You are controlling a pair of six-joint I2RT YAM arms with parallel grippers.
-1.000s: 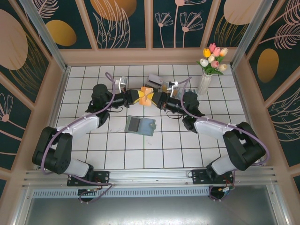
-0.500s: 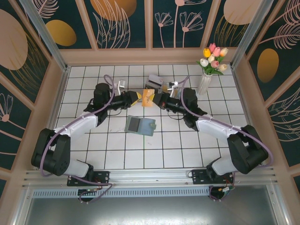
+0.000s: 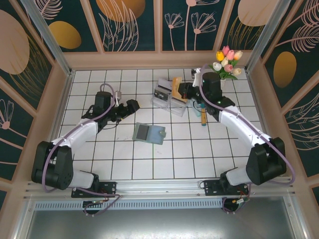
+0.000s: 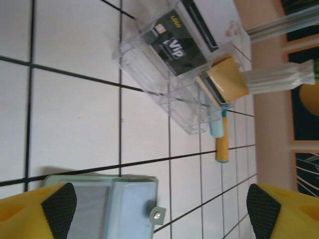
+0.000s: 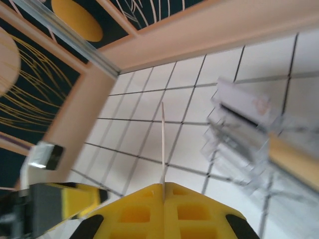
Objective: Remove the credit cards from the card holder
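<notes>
Nearest the arm bases we see the card holder (image 3: 149,133) lying flat on the tiled table (image 3: 124,159), apart from both arms, with a small snap tab at its right edge.

Just beyond it, to the left, hangs the left end effector (image 3: 131,106). Its jaws are spread wide with nothing between them. In the left wrist view its black-padded fingertips (image 4: 59,208) sit at the two lower corners, and the holder's far edge shows between them.

Farther out and to the right, an orange-handled teal garden fork (image 3: 203,116) lies on the table just beside the clear plastic tray (image 3: 160,102). From the left wrist view we make out a dark card (image 4: 174,47) standing in one of the tray's compartments.

The right end effector (image 3: 182,91) is over the tray, clamped tight on the tan-orange card (image 3: 176,89). In the right wrist view the yellow fingers meet on the card, which we see edge-on as a thin line. We cannot tell whether the card touches the tray.

Farthest off, in the right corner, stands a vase of tulips (image 3: 218,87).
</notes>
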